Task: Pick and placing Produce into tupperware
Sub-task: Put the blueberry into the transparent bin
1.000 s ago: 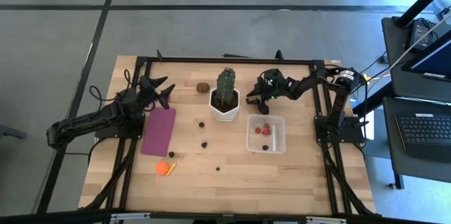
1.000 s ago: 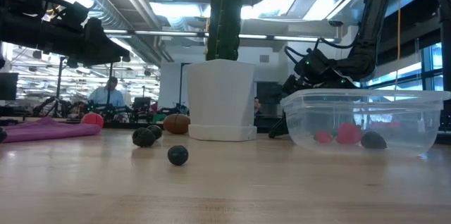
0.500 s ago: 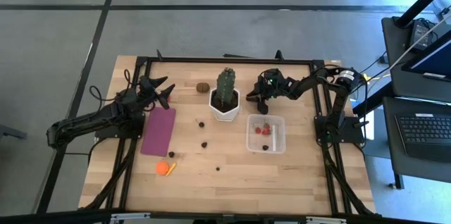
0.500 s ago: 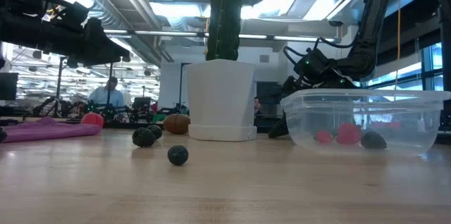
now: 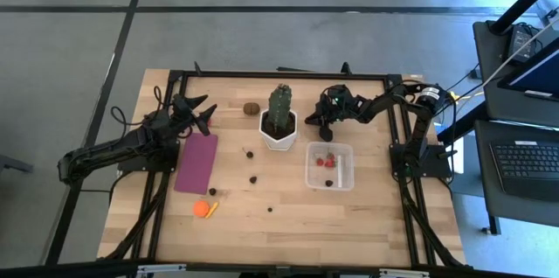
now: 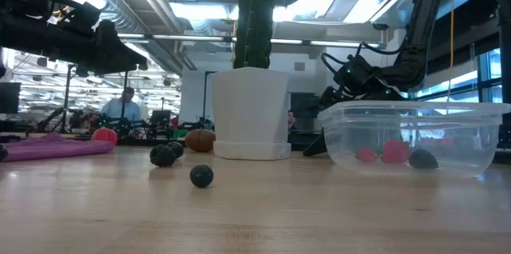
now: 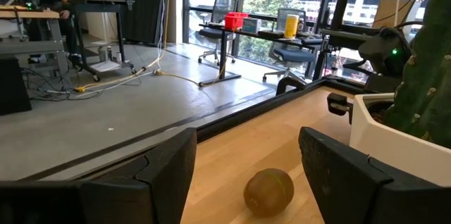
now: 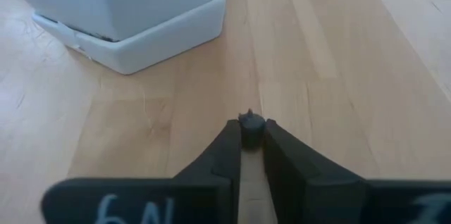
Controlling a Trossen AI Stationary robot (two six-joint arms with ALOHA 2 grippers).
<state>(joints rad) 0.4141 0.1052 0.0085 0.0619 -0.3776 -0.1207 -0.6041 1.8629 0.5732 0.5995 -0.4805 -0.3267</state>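
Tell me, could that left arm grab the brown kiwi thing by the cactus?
Probably yes. The left gripper has its fingers open and aimed at the kiwi, with only bare wood between; the cactus pot stands off to one side.

One tupperware [image 5: 329, 166] at centre right holds four produce pieces [image 5: 327, 163]; on the table lie four dark berries [image 5: 253, 178], one kiwi-like oval [image 5: 251, 108], one orange piece [image 5: 202, 209], one potted cactus [image 5: 279, 117] and one purple mat [image 5: 196, 163].
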